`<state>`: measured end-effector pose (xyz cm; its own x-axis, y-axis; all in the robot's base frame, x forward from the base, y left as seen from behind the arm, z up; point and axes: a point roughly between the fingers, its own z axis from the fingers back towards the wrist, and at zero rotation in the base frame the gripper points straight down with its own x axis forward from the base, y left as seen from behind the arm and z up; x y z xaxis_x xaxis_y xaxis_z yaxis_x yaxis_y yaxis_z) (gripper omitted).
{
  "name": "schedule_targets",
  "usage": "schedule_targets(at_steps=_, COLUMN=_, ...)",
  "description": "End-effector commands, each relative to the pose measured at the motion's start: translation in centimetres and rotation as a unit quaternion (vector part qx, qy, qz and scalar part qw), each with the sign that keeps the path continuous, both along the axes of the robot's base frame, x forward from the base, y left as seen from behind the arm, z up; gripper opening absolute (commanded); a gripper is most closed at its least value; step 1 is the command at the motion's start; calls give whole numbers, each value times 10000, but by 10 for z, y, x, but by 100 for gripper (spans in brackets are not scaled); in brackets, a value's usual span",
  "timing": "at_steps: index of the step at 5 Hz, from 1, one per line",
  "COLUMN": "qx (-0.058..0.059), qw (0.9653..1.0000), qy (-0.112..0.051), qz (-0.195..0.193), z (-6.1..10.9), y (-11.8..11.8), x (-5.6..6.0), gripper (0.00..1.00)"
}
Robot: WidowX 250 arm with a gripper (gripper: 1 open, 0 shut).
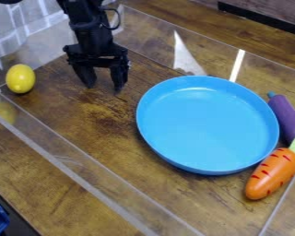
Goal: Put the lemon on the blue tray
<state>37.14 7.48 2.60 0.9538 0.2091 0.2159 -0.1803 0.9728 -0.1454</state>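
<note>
While the lemon sits untouched at the left edge of the surface, well apart from the blue tray, the gripper hangs empty with jaws spread, so reaching left to the fruit looks next.

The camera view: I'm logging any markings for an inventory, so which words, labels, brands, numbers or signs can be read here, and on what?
None: no readable text in this view.
The blue tray, lemon, toy carrot and purple toy show plain surfaces.
The gripper and its black arm show no legible marking.
The wooden table bears only grain.
</note>
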Motion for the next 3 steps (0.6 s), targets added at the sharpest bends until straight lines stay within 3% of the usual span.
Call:
schedule_targets(at_steps=1, qx=125, qw=9997, qy=-194, qz=-76, z=18, y=13, x=-6, gripper=100)
schedule_targets(at_steps=2, qx=178, qw=9996, qy=-186, qz=-151, z=23, y=22, x=-18, gripper=100)
schedule_targets(at_steps=3, qx=274, qw=9991, qy=-263, qz=-171, z=44, y=37, x=-28, gripper=100)
